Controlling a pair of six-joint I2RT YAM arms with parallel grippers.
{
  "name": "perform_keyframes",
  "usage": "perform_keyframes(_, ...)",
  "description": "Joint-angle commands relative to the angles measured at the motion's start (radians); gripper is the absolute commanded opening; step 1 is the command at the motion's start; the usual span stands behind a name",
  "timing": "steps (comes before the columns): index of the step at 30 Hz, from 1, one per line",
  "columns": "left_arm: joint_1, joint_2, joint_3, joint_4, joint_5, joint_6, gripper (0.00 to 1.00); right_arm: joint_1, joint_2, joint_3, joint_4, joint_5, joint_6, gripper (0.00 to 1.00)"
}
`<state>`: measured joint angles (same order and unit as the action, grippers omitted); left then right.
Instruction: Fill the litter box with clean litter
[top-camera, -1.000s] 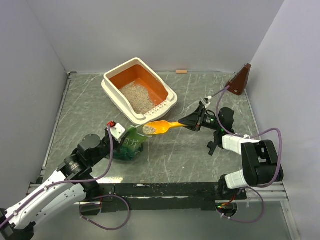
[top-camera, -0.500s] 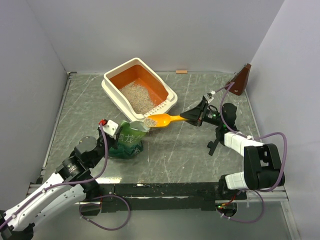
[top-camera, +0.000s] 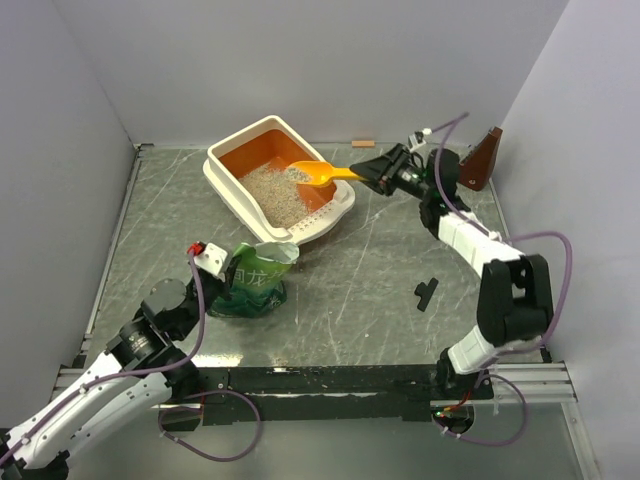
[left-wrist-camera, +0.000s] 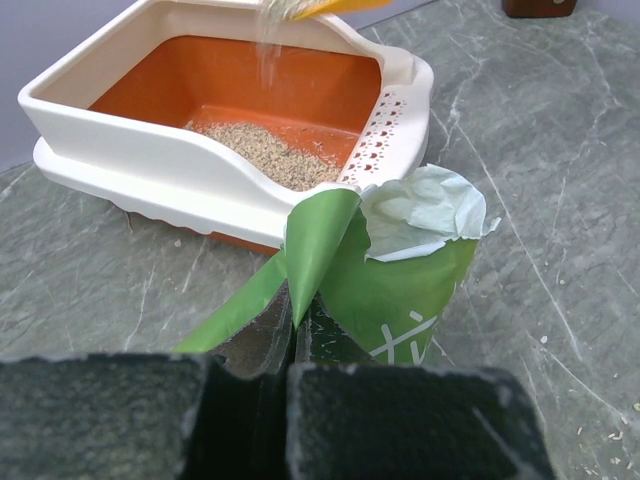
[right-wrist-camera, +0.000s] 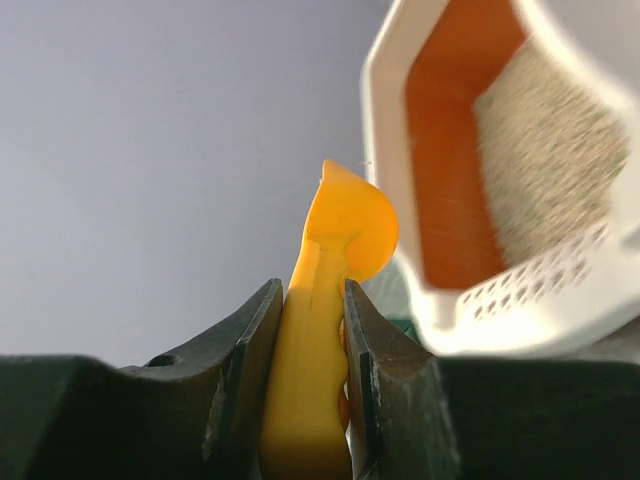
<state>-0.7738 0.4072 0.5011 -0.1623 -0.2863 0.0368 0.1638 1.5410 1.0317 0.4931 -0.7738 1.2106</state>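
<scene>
Right tool (top-camera: 368, 170) tight on orange scoop (top-camera: 318, 173) above litter box (left-wrist-camera: 150, 165) at 12 o'clock; left tool (left-wrist-camera: 285, 400) closed on green bag (left-wrist-camera: 390, 290), contents hidden.

scoop (left-wrist-camera: 330, 6): cut by top edge | green bag (left-wrist-camera: 400, 290): base apparently hidden behind left gripper (left-wrist-camera: 285, 375) | litter box (right-wrist-camera: 385, 180): sharp, slightly cropped

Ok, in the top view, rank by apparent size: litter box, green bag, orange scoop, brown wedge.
1. litter box
2. green bag
3. orange scoop and brown wedge look alike, and the scoop is raised nearer the camera, so unranked.
</scene>
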Motion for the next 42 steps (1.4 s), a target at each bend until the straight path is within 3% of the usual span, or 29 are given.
perform_keyframes(1,0.002,-0.042,-0.009,0.023,-0.008,-0.025,0.01,0.058,0.125,0.206,-0.277,0.165,-0.208,0.00)
perform_keyframes(10,-0.002,-0.048,-0.004,0.020,-0.005,-0.029,0.01,0.232,0.255,0.614,-0.798,0.519,-0.721,0.00)
perform_keyframes(17,-0.001,-0.044,-0.004,0.018,0.007,-0.029,0.01,0.371,0.235,0.789,-1.007,0.813,-1.054,0.00)
perform_keyframes(23,-0.001,-0.030,-0.003,0.014,0.010,-0.031,0.01,0.434,0.165,0.811,-1.059,0.956,-1.157,0.00)
perform_keyframes(25,-0.002,-0.030,-0.004,0.014,0.009,-0.029,0.01,0.447,0.119,0.803,-1.064,0.947,-1.159,0.00)
perform_keyframes(33,-0.004,-0.031,0.001,0.006,0.022,-0.029,0.01,0.445,-0.131,0.752,-1.177,0.656,-1.042,0.00)
perform_keyframes(42,-0.002,-0.031,0.002,0.003,0.029,-0.031,0.01,0.445,-0.235,0.746,-1.383,0.372,-0.977,0.00)
